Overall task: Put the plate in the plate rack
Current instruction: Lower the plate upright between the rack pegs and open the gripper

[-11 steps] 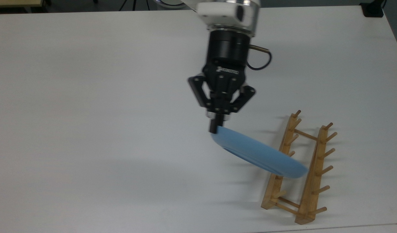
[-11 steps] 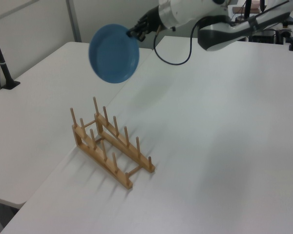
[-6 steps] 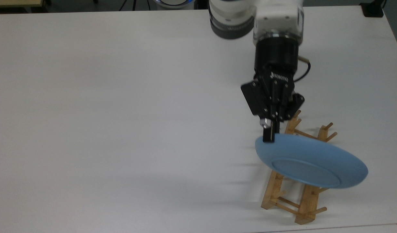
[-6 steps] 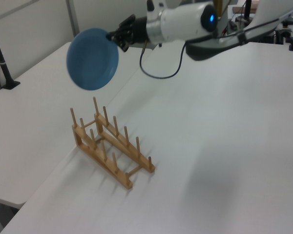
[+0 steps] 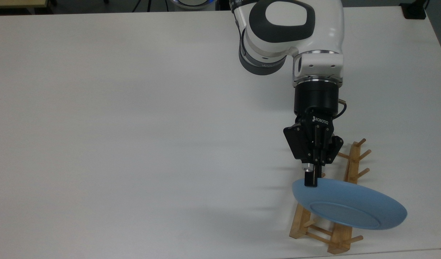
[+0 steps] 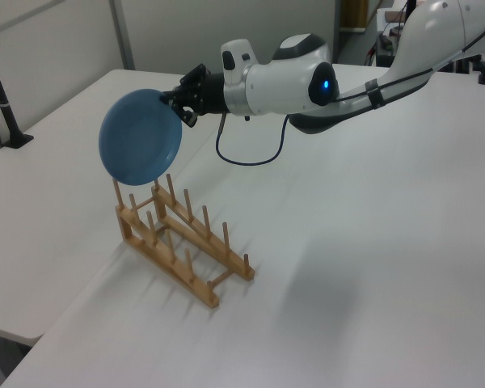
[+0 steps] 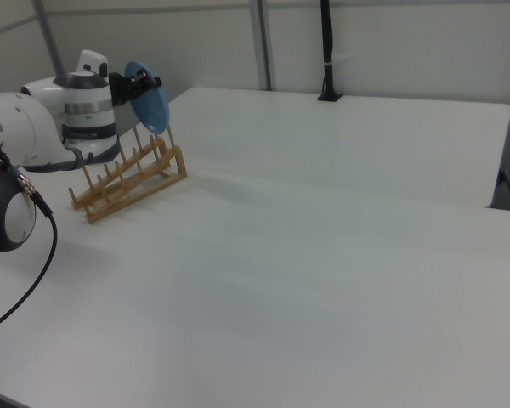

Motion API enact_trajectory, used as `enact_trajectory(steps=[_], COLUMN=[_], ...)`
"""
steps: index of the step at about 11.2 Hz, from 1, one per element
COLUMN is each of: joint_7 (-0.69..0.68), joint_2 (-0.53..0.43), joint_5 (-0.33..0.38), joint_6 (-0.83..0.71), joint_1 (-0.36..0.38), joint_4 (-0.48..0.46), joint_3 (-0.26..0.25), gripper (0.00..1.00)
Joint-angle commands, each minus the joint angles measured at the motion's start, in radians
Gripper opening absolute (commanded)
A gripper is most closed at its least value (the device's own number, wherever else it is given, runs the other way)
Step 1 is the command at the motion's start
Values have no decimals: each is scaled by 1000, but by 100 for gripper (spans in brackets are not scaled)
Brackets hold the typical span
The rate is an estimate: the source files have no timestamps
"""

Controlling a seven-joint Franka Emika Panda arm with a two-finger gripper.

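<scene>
Plate [image 5: 349,208] pinched at its rim by my gripper [image 5: 311,180], held in the air over the rack [image 5: 331,230].
Jaws clamped narrow on the plate's edge. I see the plate tilted, underside ring facing the top view camera, above the rack end nearest the top view's bottom. In the left view it hangs over the rack's far-left pegs, not seated. White table [image 5: 134,144] underneath.

White arm stretched low and near-horizontal, black tool [image 5: 311,182] clamped tight, fingers together
</scene>
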Motion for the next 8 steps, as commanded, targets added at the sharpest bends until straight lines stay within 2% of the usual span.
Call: enact_trajectory(steps=[1, 4, 6, 8], joint_7=[30, 47, 76, 91], joint_2=[6, 15, 18, 31], joint_5=[-50, -99, -162, -178], joint_6=[-22, -36, -59, -71], joint_1=[30, 32, 33, 51], joint_4=[23, 23, 20, 20], joint_3=[-29, -27, -21, -21], gripper=[0, 0, 0, 0])
